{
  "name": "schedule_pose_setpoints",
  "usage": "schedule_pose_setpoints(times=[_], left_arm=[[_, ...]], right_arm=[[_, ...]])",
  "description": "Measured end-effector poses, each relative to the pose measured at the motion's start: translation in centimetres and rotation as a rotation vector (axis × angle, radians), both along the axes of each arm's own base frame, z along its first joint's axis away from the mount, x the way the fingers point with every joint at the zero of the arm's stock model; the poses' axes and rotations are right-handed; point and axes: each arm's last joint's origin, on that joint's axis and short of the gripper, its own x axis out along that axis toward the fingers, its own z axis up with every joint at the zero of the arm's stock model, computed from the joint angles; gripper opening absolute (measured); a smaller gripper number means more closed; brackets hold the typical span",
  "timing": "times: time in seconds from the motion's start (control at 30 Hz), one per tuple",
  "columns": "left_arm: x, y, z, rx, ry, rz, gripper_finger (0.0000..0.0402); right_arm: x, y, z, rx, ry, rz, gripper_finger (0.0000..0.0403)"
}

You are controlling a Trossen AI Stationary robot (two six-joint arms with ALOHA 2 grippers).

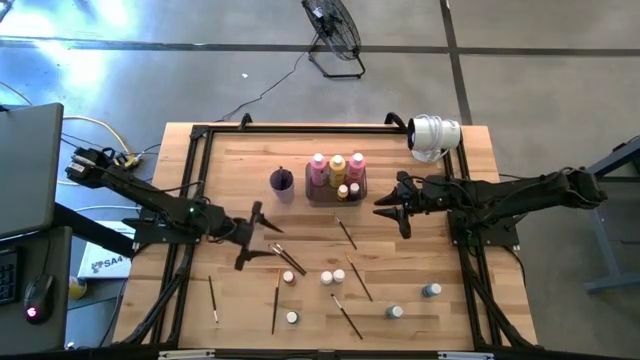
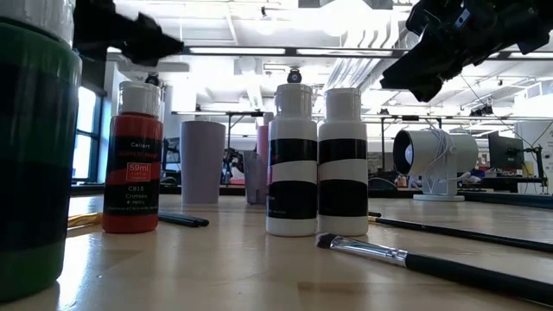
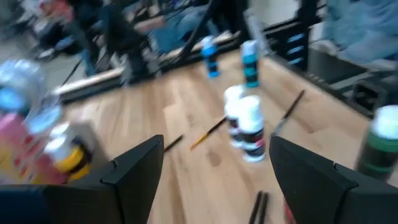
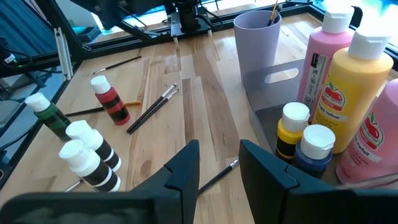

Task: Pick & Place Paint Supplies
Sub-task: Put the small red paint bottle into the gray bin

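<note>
Paintbrushes, the pair of thin dark-handled ones (image 1: 287, 258) lying side by side on the wooden table, are what your next move turns on. They rest just beyond the tips of the left gripper (image 1: 249, 236), toward the table's middle. That arm is plainly the nearer one. The right gripper (image 1: 392, 208) hangs well apart from them, beside the dark grey rectangular tray (image 4: 255, 93) that already holds the taller pink and yellow-orange bottles.

The left jaws stand wide open and empty, one finger toward the far edge of the table and one toward the near edge. From above, the pair's long axis runs on a slant, from close by the jaws away toward the small red paint bottle with a white cap (image 1: 288, 277). The handles therefore lie neither square across the jaws nor in line with them. You would probably need to turn the wrist somewhat so the fingers close across the handles. The left wrist view is blurred, so I would not trust it for the exact angle.

The right jaws are partly open with nothing between them.

Mind the red bottle and the two black-and-white banded bottles (image 1: 332, 276) near the far ends of the brushes. The small purple cup (image 1: 281, 182) stands just beside the tray, on the side nearer the left arm.
</note>
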Motion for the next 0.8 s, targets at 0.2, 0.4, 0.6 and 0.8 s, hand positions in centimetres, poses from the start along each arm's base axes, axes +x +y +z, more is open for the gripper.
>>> schedule_pose_setpoints(times=[0.2, 0.4, 0.6, 0.8], left_arm=[[0.00, -0.06, -0.06, -0.101, 0.027, -0.008, 0.0287], [-0.01, -0.05, -0.15, -0.158, 0.049, 0.004, 0.0287], [-0.01, -0.05, -0.12, -0.159, 0.046, 0.006, 0.0287], [-0.04, -0.03, -0.29, -0.143, 0.061, 0.007, 0.0287]], right_arm=[[0.01, 0.01, 0.02, 0.000, -0.002, 0.000, 0.0105], [0.01, 0.00, 0.03, 0.000, -0.003, 0.000, 0.0105], [0.01, 0.01, 0.03, 0.000, -0.003, 0.000, 0.0104], [0.01, 0.00, 0.03, 0.000, -0.003, 0.000, 0.0104]])
